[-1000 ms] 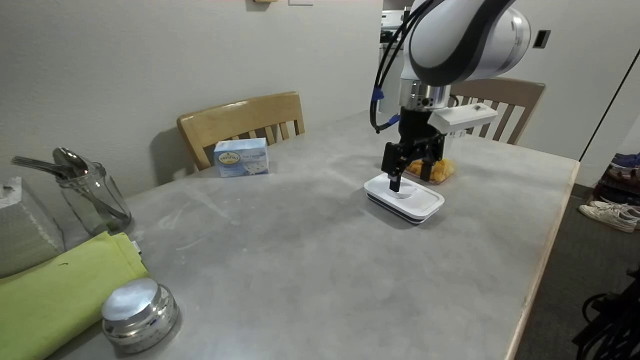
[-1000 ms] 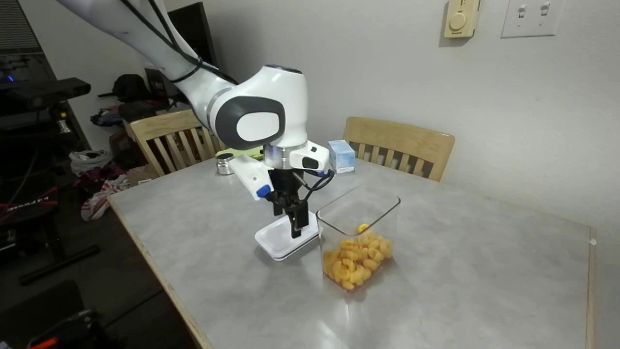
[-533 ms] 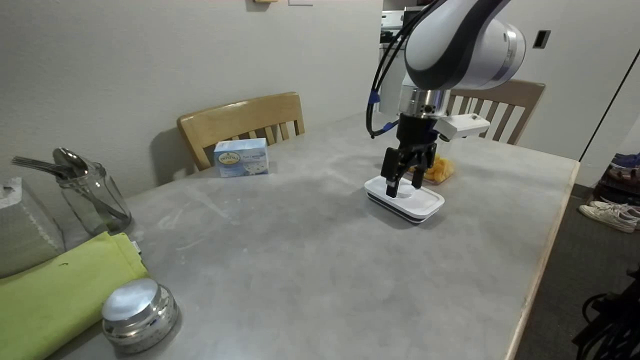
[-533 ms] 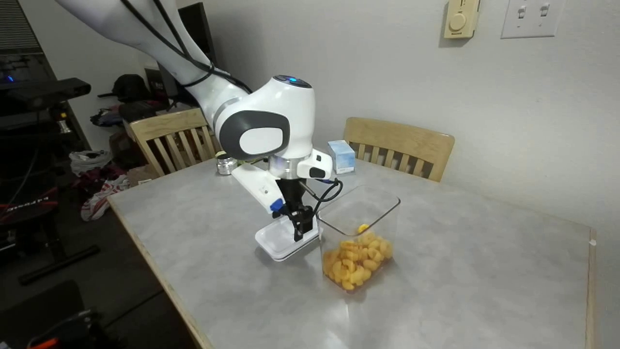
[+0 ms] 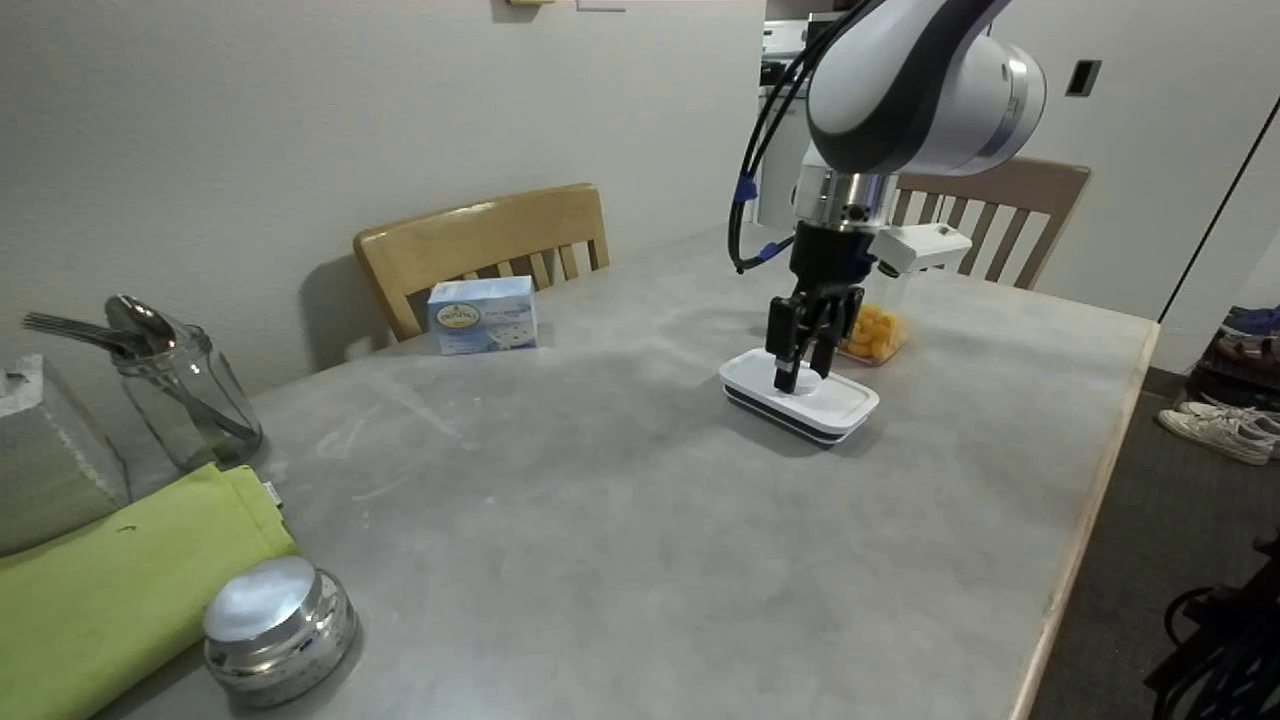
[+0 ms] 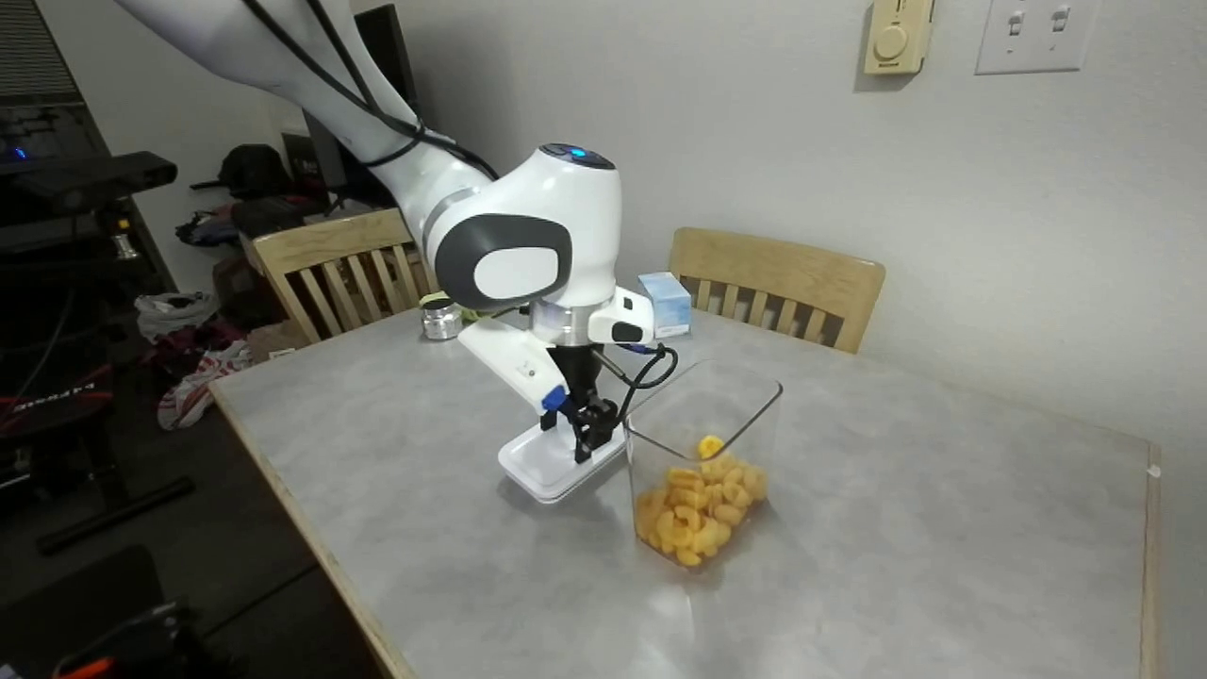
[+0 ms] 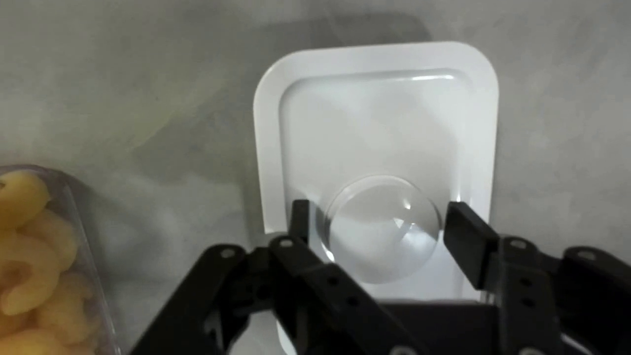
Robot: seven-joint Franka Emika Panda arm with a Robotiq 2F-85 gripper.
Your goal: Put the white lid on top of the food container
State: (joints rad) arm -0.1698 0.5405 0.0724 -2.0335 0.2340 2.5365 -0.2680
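Observation:
The white lid [image 5: 845,405] is flat with a dark seal beneath and a round clear-looking knob. It also shows in an exterior view [image 6: 542,467] and in the wrist view [image 7: 369,118]. My gripper [image 7: 377,212] points straight down with a finger on each side of the knob; it is still closing on it. The gripper also shows in both exterior views [image 5: 803,375] [image 6: 566,440]. The lid is level and very low; I cannot tell whether it touches the table. The open see-through food container [image 6: 651,462], with yellow-orange pieces low inside, stands beside the lid and in the wrist view [image 7: 84,236].
A blue-and-white box [image 5: 485,316] stands near the wall. A glass jar with cutlery [image 5: 200,405], a green cloth [image 5: 140,590] and a round metal tin [image 5: 280,630] stand at the far end from the container. Wooden chairs [image 6: 778,283] border the table.
The fingers have moved down around the knob and closed toward each other. In the last half second the lid has shifted slightly with the gripper. The container has shifted slightly away from the lid.

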